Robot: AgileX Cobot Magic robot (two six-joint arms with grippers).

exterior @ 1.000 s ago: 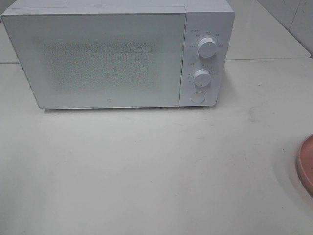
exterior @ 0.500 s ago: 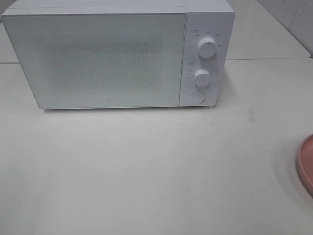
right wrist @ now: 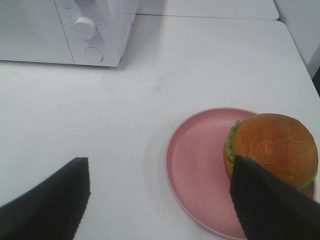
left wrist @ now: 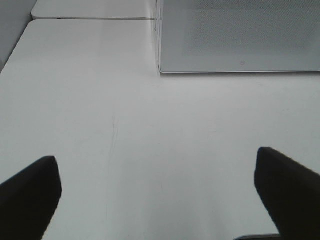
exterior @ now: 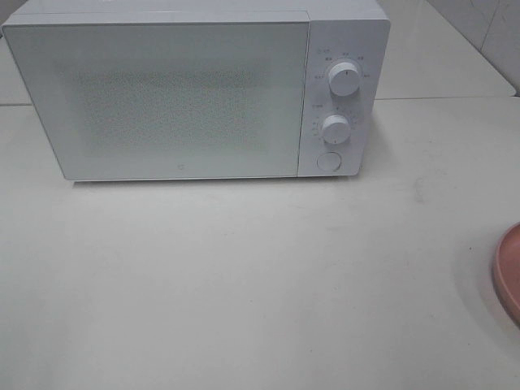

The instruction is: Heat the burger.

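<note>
1. Nothing has moved on the table since one second ago in the high view — only the speckle on the microwave (exterior: 195, 89) door looks a little different, and no arm comes into that view.
2. At the far left, the left gripper (left wrist: 160, 190) hovers over bare white table (left wrist: 125, 125); its two dark fingers (left wrist: 30, 192) are wide apart and hold nothing.
3. Ahead of this gripper stands the door's lower corner, closed, with a small mark near its bottom edge.
4. In the high view the microwave fills the back of the table, door on the left, control panel on the right.
5. On the panel sit two white knobs, upper knob (exterior: 345, 80) above lower knob (exterior: 335, 127), and a round button (exterior: 328, 161) below them.
6. Further right, only the edge of the pink plate (exterior: 508, 272) shows at the border of the high view.
7. The right gripper (right wrist: 160, 200) hovers just above this plate; its fingers (right wrist: 50, 200) are also apart, clamped on nothing.
8. The burger (right wrist: 272, 150) rests on the plate's right part — brown glossy bun on top, green lettuce at the side — and one dark finger covers its near edge in the wrist view.
9. The burger is well apart from the microwave, outside it.
</note>
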